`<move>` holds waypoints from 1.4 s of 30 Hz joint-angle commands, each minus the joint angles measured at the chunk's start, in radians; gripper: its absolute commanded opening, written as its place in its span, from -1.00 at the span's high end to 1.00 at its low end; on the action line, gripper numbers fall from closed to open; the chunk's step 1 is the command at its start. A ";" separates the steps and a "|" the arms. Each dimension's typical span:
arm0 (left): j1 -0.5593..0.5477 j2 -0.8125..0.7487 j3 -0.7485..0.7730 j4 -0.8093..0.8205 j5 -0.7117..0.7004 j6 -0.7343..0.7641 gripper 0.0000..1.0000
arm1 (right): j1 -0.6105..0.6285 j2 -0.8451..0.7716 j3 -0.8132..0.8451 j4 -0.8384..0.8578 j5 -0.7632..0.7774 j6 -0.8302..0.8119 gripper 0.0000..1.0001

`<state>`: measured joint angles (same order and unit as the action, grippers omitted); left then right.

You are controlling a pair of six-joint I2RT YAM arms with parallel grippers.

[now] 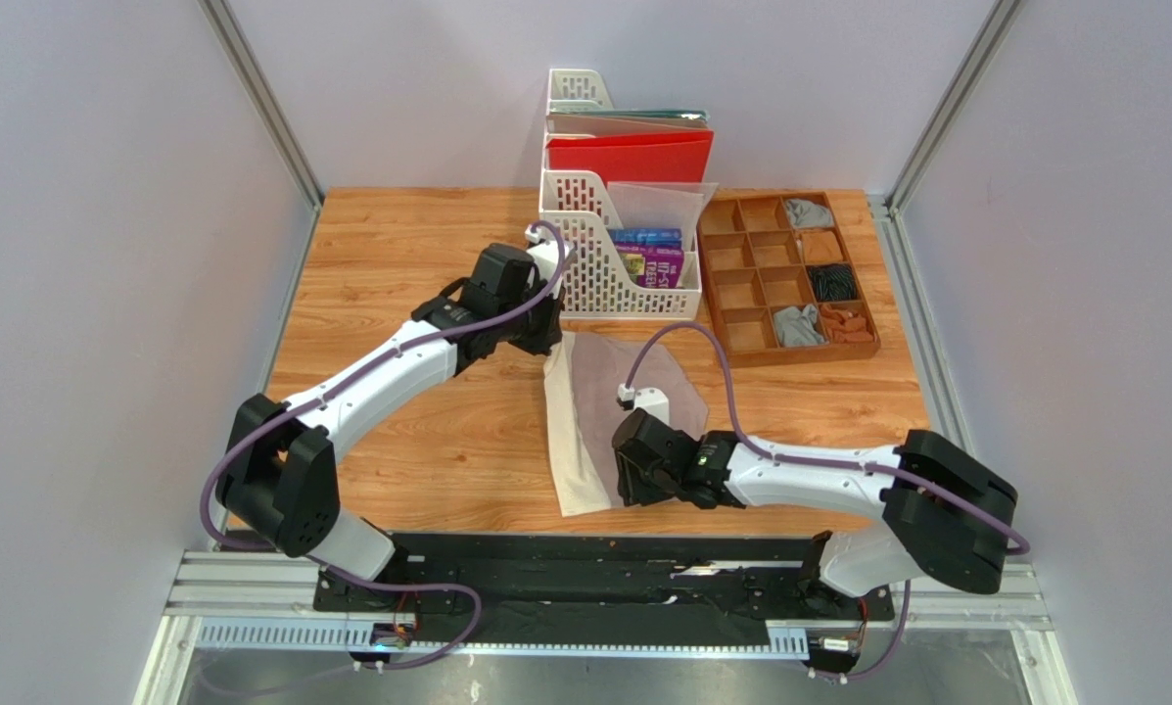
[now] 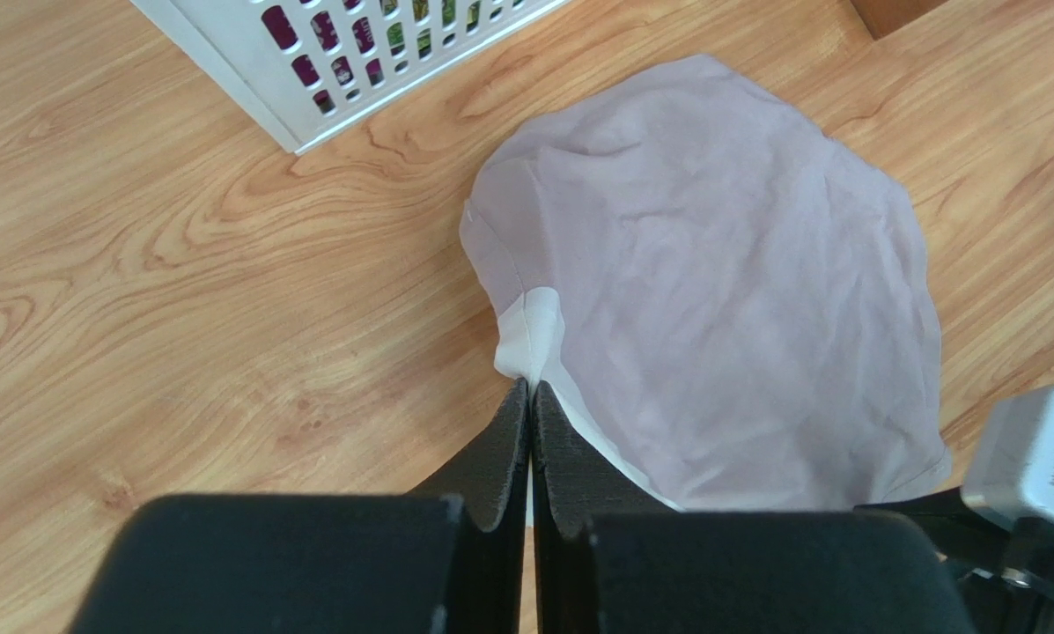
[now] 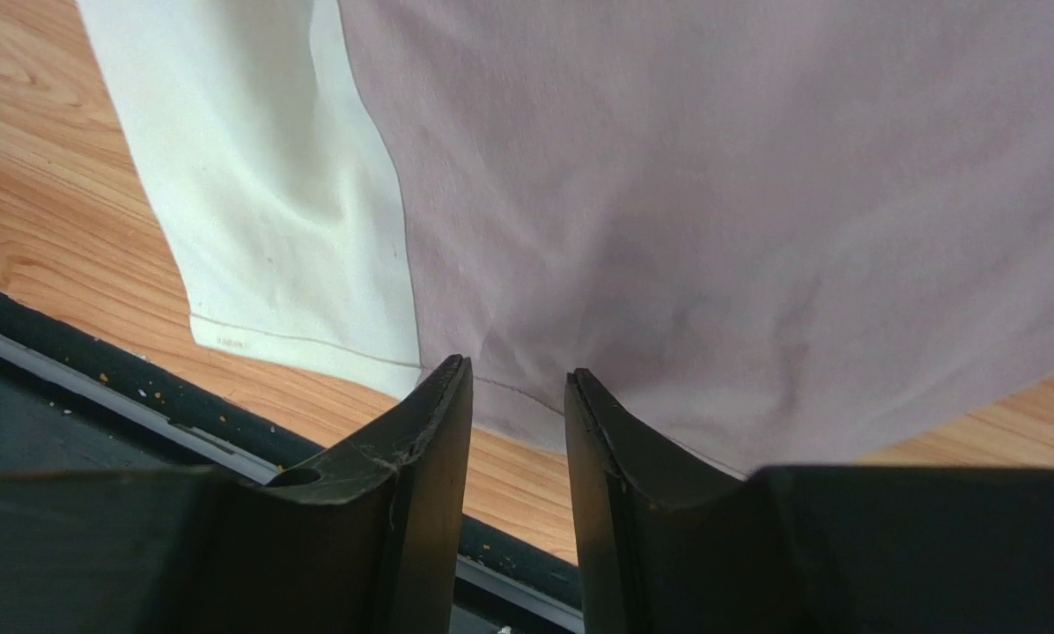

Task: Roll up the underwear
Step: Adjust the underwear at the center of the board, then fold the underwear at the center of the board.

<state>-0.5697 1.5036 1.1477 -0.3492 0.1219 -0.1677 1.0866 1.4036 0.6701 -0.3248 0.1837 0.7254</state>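
- Right wrist: right gripper (image 3: 515, 373) jaws apart, pinkish-beige underwear (image 3: 757, 198) hem at tips, cloth spreading ahead.
- Left wrist: left gripper (image 2: 531, 390) fingers together, touching cream edge band (image 2: 525, 337) corner.
- Long axis spans both grippers.

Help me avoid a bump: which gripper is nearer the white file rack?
Left. The left gripper sits near the white file rack; the right gripper is at the underwear's near edge, farther off.

You've bare desk (image 1: 430, 456) left and right of the underwear (image 1: 584, 411); the white rack (image 1: 606, 279) stands close behind it, the wooden tray (image 1: 792, 356) back right.
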 commanded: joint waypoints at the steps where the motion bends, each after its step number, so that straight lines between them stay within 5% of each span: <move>1: -0.004 -0.006 0.014 0.003 0.008 0.033 1.00 | 0.009 -0.077 0.013 -0.028 0.063 0.005 0.27; 18: 0.010 0.067 0.072 -0.076 -0.062 0.016 1.00 | -0.033 0.087 0.141 0.286 0.056 -0.109 0.28; 37: 0.062 0.119 0.118 -0.054 0.004 0.020 1.00 | -0.131 0.451 0.376 0.401 -0.042 -0.158 0.33; 42: 0.074 0.173 0.153 -0.043 0.021 0.025 1.00 | -0.134 0.462 0.404 0.440 -0.133 -0.242 0.16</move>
<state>-0.5110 1.6466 1.2457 -0.4259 0.1154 -0.1547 0.9516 1.8568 1.0286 0.0341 0.1295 0.5713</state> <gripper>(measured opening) 0.003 0.379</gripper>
